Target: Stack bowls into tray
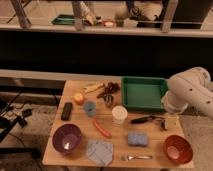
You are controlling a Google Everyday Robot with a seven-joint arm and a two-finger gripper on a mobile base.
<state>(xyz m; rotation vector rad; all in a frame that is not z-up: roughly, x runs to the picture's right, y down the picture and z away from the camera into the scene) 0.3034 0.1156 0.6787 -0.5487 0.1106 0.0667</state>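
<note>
A dark purple bowl (66, 138) sits at the table's front left. An orange-red bowl (177, 148) sits at the front right corner. The large green tray (144, 93) lies empty at the back right of the table. My white arm (192, 92) reaches in from the right, next to the tray's right side. My gripper (167, 121) hangs below it near the table's right edge, between the tray and the orange-red bowl, and touches neither bowl.
A white cup (119, 115) stands mid-table, beside a black-handled utensil (142, 120). Around them lie a blue sponge (137, 138), grey cloth (100, 151), fork (137, 157), red sausage-shaped item (102, 128), small blue cup (90, 108), orange fruit (78, 98) and black remote (66, 110). A small green tray (65, 20) sits far behind.
</note>
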